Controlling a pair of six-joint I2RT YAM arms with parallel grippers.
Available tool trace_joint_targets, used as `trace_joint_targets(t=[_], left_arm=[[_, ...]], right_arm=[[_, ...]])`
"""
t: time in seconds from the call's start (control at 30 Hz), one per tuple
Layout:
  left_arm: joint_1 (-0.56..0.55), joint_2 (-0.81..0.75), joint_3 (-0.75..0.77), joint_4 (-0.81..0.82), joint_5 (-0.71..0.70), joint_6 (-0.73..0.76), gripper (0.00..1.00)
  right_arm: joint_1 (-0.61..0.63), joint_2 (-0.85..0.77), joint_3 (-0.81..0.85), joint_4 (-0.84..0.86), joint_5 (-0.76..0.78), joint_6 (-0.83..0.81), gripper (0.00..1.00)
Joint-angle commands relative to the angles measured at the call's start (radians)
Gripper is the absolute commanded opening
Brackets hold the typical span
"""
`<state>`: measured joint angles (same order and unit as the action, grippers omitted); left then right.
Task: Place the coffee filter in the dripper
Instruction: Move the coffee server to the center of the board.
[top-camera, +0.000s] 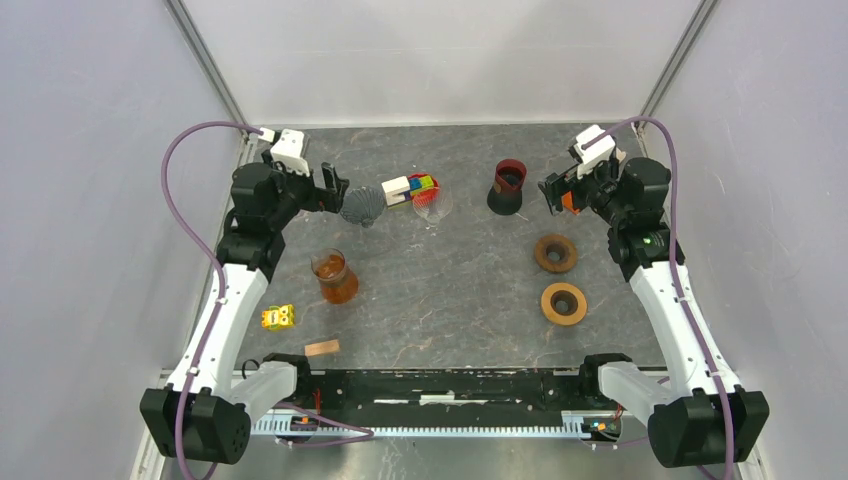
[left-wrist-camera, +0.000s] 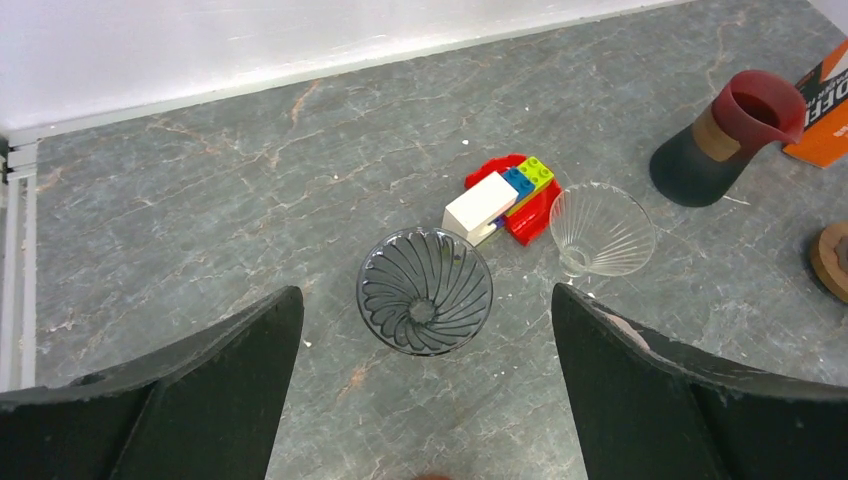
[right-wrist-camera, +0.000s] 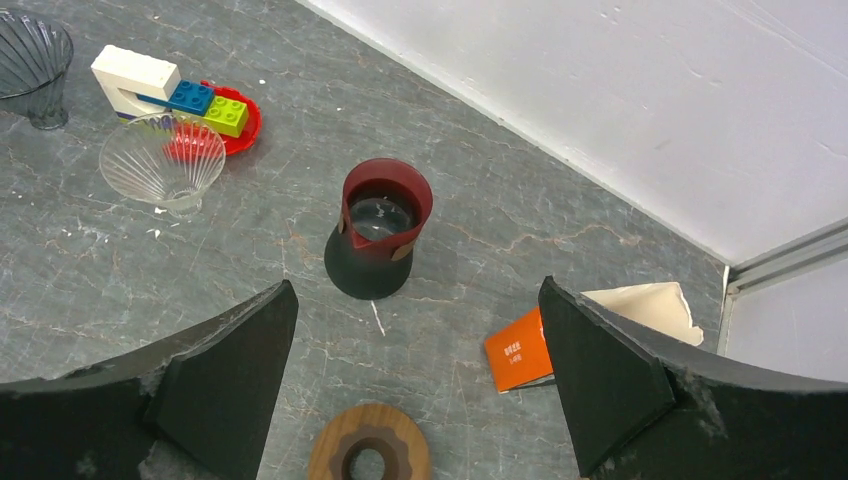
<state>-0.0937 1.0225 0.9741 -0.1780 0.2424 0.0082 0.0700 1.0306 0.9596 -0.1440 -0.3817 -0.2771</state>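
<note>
Step 1, reach: L gripper (top-camera: 338, 188) & R gripper (top-camera: 549, 190) gape wide, empty; next prob. R grabs coffee filter (right-wrist-camera: 645, 302), well right of dark dripper (left-wrist-camera: 425, 290).

the orange packet (left-wrist-camera: 825, 105) and a wooden ring (left-wrist-camera: 832, 262) are cut off by the right edge.

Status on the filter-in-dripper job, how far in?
Done: nothing. The smoky grey ribbed glass dripper and the clear ribbed glass dripper are both empty.
In hand: nothing. The left gripper hovers over the grey dripper, fingers open; the right gripper is open and empty.
Left: everything. Pick a filter, probably from the orange-labelled cream paper pack, and seat it.
</note>
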Motion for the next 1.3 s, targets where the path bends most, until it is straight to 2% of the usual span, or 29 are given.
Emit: trace_joint_targets(t=[0.0, 0.2, 0.43, 0.63, 0.8, 0.9, 1.27], left_arm=[[0.006, -0.011, -0.019, 0.068, 0.052, 0.007, 1.0], [0.01, -0.008, -0.032, 0.072, 0.067, -0.054, 1.0], [0.011, -0.012, -0.036, 0.012, 0.194, -0.025, 1.0], [0.011, -0.005, -0.038, -0.015, 0.2, -0.028, 1.0], [0.011, 0.001, -0.046, -0.008, 0.252, -0.032, 0.97], [0.011, 0.004, -0.049, -0.008, 0.255, -0.03, 0.96], [0.011, 0.025, -0.053, 0.012, 0.268, -0.048, 0.95]], right_arm=[[0.002, -0.024, 0.004, 0.019, -0.019, -0.012, 0.98], [0.001, -0.024, 0.014, -0.007, -0.027, -0.052, 0.98], [0.023, -0.004, 0.055, -0.119, -0.072, -0.166, 0.98], [0.187, 0.129, 0.185, -0.244, 0.214, -0.243, 0.98], [0.247, 0.274, 0.273, -0.274, 0.308, -0.27, 0.99], [0.255, 0.364, 0.331, -0.287, 0.312, -0.261, 0.92], [0.257, 0.653, 0.56, -0.355, 0.261, -0.226, 0.74]])
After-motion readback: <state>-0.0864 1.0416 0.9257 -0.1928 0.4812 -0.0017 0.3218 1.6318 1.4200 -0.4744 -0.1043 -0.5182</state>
